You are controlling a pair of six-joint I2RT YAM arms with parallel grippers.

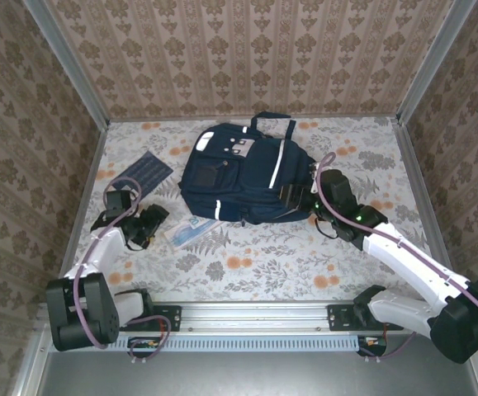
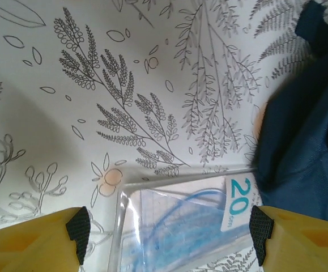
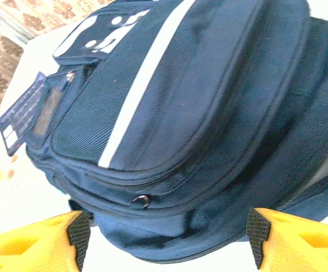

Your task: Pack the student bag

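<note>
Overhead and wrist views of the packing scene. The table (image 1: 305, 256), covered in a cloth printed with flowers and ferns, carries all the items. The bag (image 1: 243, 177), navy with white stripes and pale patches at one end, lies flat on the table with its front pocket facing up; it serves as the reference for every position below. Its main zip appears open in the right wrist view, where a small zip pull shows on the lower seam. The left arm's white links lie well to the left of the bag, and the right arm reaches in from the bag's near right side. A dark blue notebook (image 1: 142, 175) lies flat to the left of the bag, near the patched end and apart from it. A clear packet (image 1: 191, 232) with blue contents and a label reading "20 cm" lies at the bag's near left corner, one end against the fabric; whether that end is tucked beneath the bag cannot be told. The left hand (image 1: 158, 219), left of the bag, stands just left of the packet with its jaws spread wide, released and gripping nothing. The right hand (image 1: 301, 198), just beside the bag's right side, faces the bag with jaws spread wide, likewise released and empty.
</note>
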